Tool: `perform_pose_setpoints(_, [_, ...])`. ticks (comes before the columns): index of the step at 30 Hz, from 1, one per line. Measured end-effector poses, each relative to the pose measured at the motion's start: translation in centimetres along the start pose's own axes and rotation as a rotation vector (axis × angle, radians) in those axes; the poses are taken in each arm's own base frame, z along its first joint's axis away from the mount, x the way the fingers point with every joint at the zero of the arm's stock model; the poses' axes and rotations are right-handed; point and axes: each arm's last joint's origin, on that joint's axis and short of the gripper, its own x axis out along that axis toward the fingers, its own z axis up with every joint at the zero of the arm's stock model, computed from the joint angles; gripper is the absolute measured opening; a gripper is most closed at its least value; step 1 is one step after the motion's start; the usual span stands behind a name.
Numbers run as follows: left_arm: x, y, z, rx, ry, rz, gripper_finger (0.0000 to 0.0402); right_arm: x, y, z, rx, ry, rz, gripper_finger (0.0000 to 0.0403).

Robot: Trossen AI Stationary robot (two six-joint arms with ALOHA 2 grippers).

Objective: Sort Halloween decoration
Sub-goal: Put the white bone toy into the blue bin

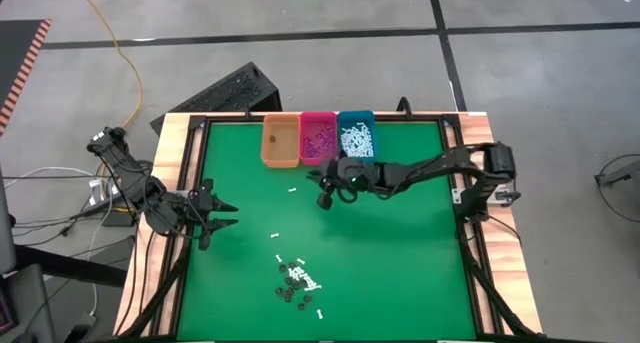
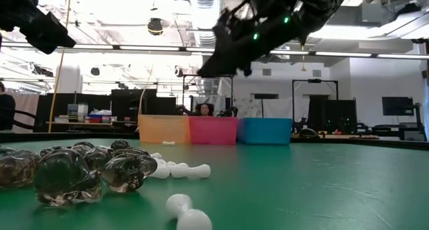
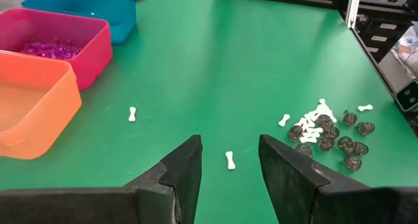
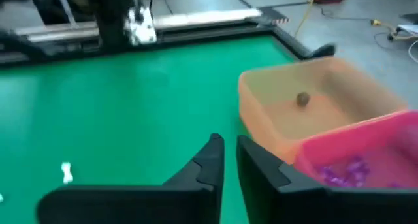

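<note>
A green mat (image 1: 400, 243) covers the table, framed by a pale wood border, on a grey floor crossed by black tape lines. Behind the table the low view shows a lit workshop with desks, monitors and a seated person, too far off to make out.

Against the mat's 12 o'clock edge stand an orange bin (image 1: 281, 141), a pink bin (image 1: 319, 138) holding purple bits, and a teal bin (image 1: 356, 135) holding white ones. The orange bin holds one dark piece (image 4: 302, 99).

The unsorted Halloween decoration (image 1: 297, 277) lies heaped toward 6 o'clock, white sticks among dark bits, with stray sticks around it.

The right gripper (image 1: 324, 199) hangs above the mat just short of the pink bin, fingers narrowly parted, seemingly holding nothing. The left gripper (image 1: 228, 215) waits at 9 o'clock, fingers partly open and empty.
</note>
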Motion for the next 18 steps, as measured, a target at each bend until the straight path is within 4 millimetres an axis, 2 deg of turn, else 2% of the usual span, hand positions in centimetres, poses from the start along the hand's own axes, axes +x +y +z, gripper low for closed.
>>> perform_pose_setpoints(6, [0.0,0.0,-0.1,0.004,0.004,0.002,0.0142,3.2,1.1,-3.6,-0.007,0.043,0.064,0.0136])
perform_pose_setpoints(10, [0.0,0.0,-0.1,0.004,0.005,0.002,0.0142,6.0,1.7,-4.8,0.009,0.073,0.080,0.0181])
perform_pose_setpoints(14, [0.0,0.0,-0.1,0.006,0.006,0.003,0.0142,8.2,1.9,-5.0,-0.015,0.070,0.076,0.0199])
perform_pose_setpoints(18, [0.0,0.1,-0.1,0.010,0.010,0.005,0.0142,9.5,1.4,-5.4,-0.032,0.073,0.101,0.0198])
